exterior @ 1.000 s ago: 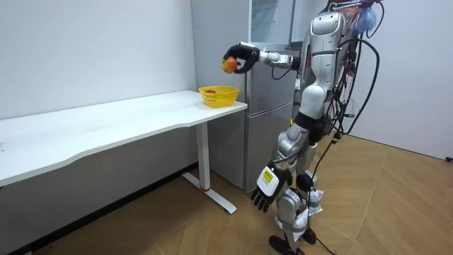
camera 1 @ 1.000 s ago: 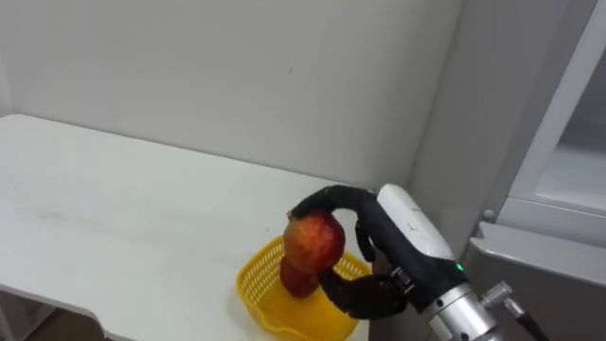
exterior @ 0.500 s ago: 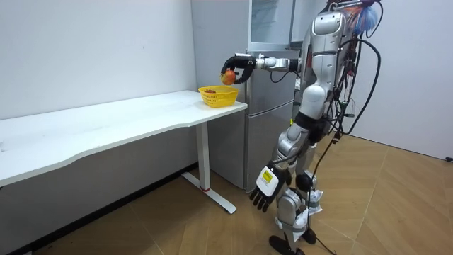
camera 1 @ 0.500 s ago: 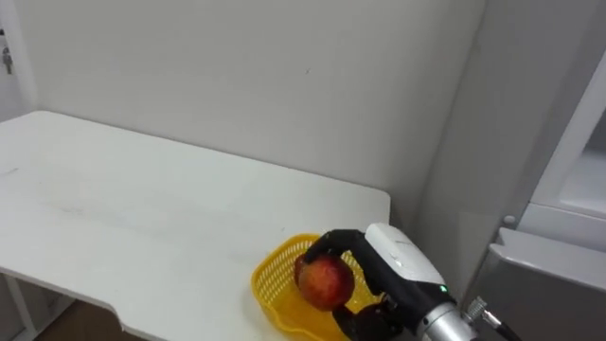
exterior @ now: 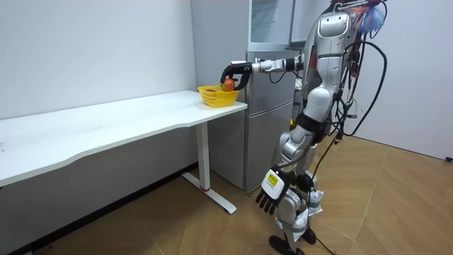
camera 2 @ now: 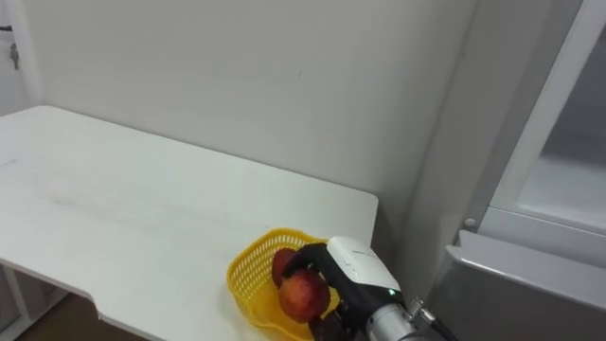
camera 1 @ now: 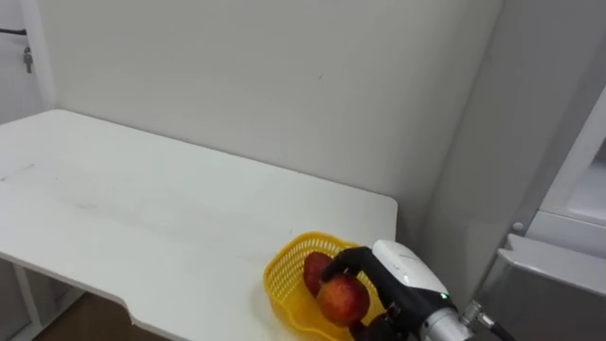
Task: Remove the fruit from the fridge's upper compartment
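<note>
Robot stands by the fridge (exterior: 265, 106) at the table (camera 1: 142, 208) end, right arm stretched over the yellow basket (camera 1: 277, 282). The right hand (camera 1: 405, 277) is curled round a red apple (camera 1: 343, 299), fingers over the top, holding it at about rim level over the basket's near side. Whether the apple rests on anything yet can't be told. The basket sits at the table's corner nearest the fridge & holds a 2nd red fruit (camera 1: 315, 269) toward its back wall, close against the held apple. Nothing else is visible inside. To finish well, the hand prob. needs to lower until the apple bears on the basket floor beside the other fruit, not on top, where it could roll. Fingers should then ease apart just enough to free it & lift straight up, clear of the mesh rim. The basket looks light & near the edge, so a snagged finger could drag or tip it. The left hand (exterior: 272, 191) hangs low by the legs, fingers straight, empty.
</note>
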